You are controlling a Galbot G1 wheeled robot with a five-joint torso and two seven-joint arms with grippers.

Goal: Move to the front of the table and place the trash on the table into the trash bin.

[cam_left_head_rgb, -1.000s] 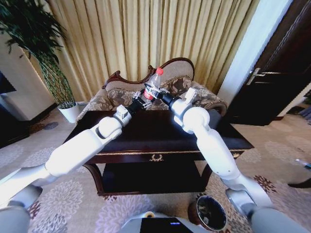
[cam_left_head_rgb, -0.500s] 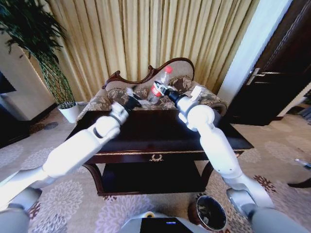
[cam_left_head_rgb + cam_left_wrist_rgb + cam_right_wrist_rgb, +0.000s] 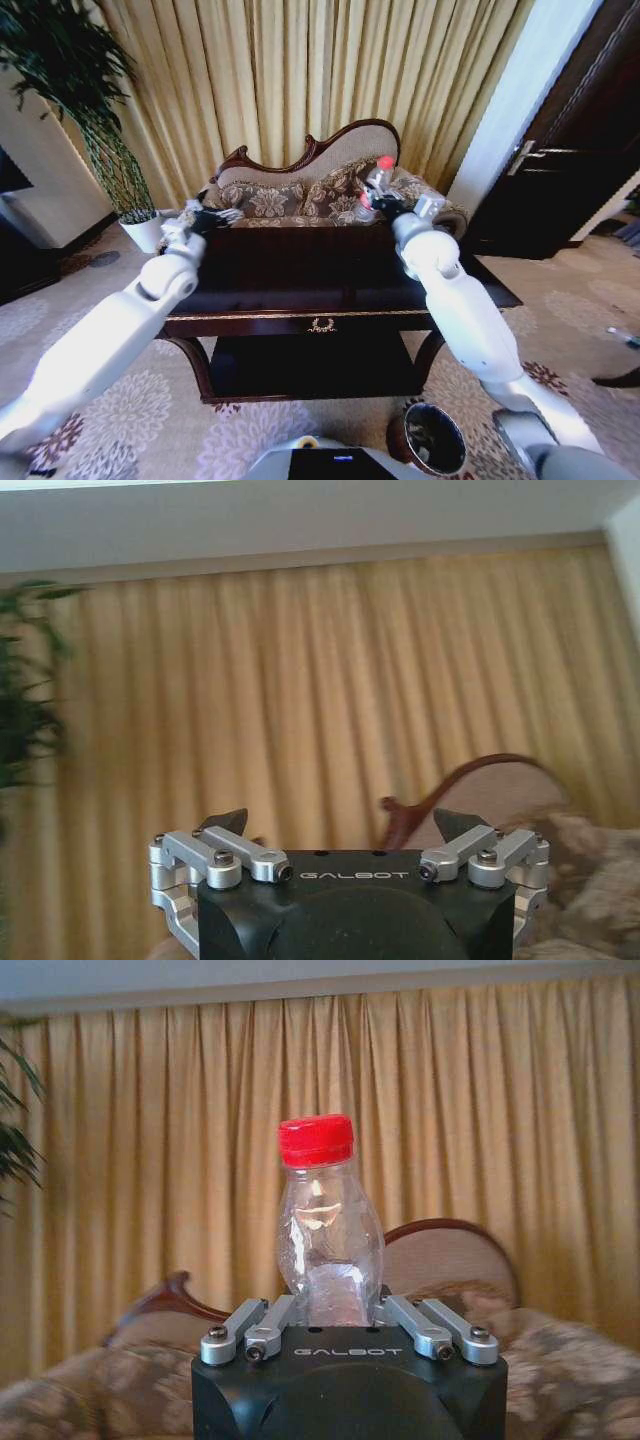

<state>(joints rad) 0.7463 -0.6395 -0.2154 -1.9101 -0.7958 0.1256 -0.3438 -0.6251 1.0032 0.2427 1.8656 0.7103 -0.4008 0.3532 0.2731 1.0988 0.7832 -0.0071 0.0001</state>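
Note:
My right gripper [image 3: 371, 204] is shut on the trash, a small clear plastic bottle [image 3: 377, 182] with a red cap, and holds it upright above the far right part of the table [image 3: 310, 272]. In the right wrist view the bottle [image 3: 329, 1235] stands between the fingers of the right gripper [image 3: 331, 1312]. My left gripper [image 3: 218, 214] hangs over the table's far left corner. Its fingers [image 3: 226, 821] are open with nothing between them, as the left gripper [image 3: 340, 826] faces the curtain. The trash bin [image 3: 433, 437], round and dark with a black inside, stands on the carpet at the lower right.
A carved sofa [image 3: 300, 190] with patterned cushions stands behind the table, before gold curtains. A white plant pot [image 3: 143, 231] sits on the floor at the left. A dark door [image 3: 570, 150] is at the right. Patterned carpet lies in front of the table.
The left gripper drew away from the bottle and swung left to the table's far left corner. The right gripper carried the bottle to the right.

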